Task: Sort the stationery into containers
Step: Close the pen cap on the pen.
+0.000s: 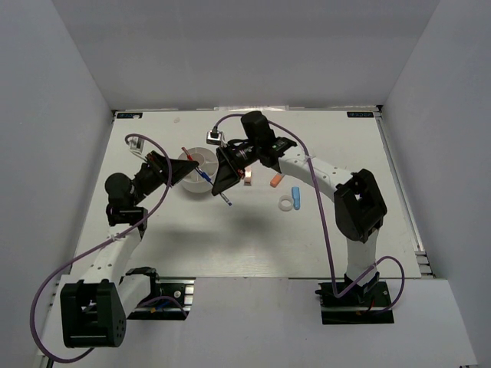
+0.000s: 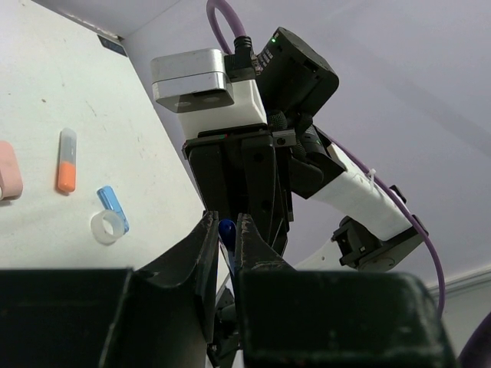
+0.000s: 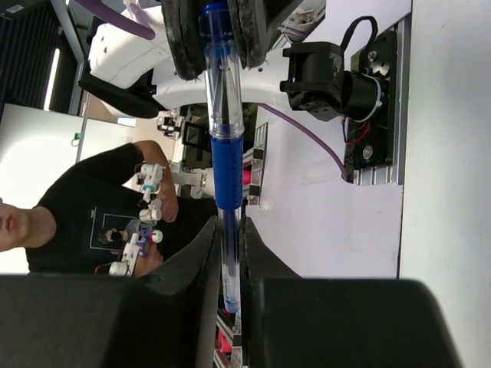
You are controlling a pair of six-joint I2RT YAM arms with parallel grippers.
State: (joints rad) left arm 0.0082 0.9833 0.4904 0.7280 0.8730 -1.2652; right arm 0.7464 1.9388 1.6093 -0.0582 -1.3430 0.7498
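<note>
The thin blue pen [image 1: 216,190] is held in the air beside the round white tub [image 1: 198,184], gripped at both ends. My left gripper [image 1: 190,172] is shut on its blue cap end [image 2: 226,231], over the tub. My right gripper [image 1: 222,184] is shut on the clear barrel [image 3: 228,253]. The right wrist view shows the left gripper's fingers [image 3: 184,38] clamped on the pen's far end. The held pen's far end reaches over the tub's far side. The tan clip [image 1: 248,178], orange-white stick [image 1: 276,181], white ring [image 1: 286,204] and light-blue eraser [image 1: 296,199] lie on the table to the right.
The left wrist view shows the clip [image 2: 8,170], stick [image 2: 67,159], eraser [image 2: 113,208] and ring [image 2: 107,227] on the white table, with the right arm's wrist [image 2: 245,100] close in front. White walls enclose the table on three sides.
</note>
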